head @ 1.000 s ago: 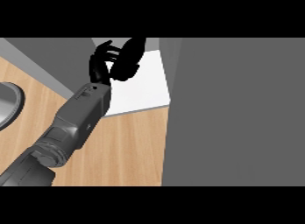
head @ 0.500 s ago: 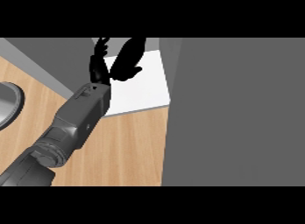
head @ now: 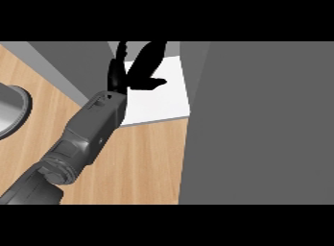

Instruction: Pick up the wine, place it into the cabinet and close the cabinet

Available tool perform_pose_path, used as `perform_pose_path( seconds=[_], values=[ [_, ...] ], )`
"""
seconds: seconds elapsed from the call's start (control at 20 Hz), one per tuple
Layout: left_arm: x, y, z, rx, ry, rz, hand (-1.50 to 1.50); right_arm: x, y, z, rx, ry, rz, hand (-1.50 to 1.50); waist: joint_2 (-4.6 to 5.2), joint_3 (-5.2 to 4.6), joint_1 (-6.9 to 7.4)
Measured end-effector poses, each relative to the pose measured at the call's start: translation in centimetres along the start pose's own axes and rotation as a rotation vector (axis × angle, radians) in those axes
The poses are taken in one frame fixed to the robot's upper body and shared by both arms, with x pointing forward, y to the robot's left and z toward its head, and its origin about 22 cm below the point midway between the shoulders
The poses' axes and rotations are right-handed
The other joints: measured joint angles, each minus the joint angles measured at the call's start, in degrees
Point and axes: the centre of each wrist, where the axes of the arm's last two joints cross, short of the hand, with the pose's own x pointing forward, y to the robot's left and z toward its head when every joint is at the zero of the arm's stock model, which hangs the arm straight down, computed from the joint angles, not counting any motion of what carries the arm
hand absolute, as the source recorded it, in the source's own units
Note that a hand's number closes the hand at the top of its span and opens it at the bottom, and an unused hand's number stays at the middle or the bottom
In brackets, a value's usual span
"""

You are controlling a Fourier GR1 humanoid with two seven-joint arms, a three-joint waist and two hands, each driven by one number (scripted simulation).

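Hanging over cabinet floor [head: 162, 103], left robot hand [head: 137, 67].

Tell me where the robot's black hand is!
In the head view, the left hand is top centre, over the white surface, just left of the big grey panel.

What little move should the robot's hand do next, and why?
Probably pull the left hand back out of the cabinet. Its fingers are straight over the white shelf and hold nothing, and the dark wine bottle stands just right of them. The grey panel at the right, likely the door, cannot swing shut past the arm.
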Motion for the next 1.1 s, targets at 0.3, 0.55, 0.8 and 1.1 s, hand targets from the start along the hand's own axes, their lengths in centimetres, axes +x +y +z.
perform_pose_path(
  seconds=[0.3,0.55,0.8,1.1],
  values=[
    [1.3,-1.3,0.1,-0.172,-0.112,0.224,-1.5,0.0,0.0,0.1,-0.02,0.017,-0.01,-1.5,-0.96,0.1,1.88],
    [2.4,-2.7,0.6,-0.267,-0.181,0.411,-1.5,0.0,-0.3,0.4,-0.054,0.04,-0.006,-1.5,-2.01,0.33,4.15],
    [3.1,-3.8,1.0,-0.347,-0.192,0.498,-1.5,0.5,-0.8,0.5,-0.09,0.047,0.011,-1.5,-2.8,0.52,6.12],
    [3.9,-4.6,2.0,-0.397,-0.226,0.504,-1.5,0.9,-0.6,0.5,-0.103,0.076,0.013,-1.5,-3.73,0.65,8.06]
  ],
)
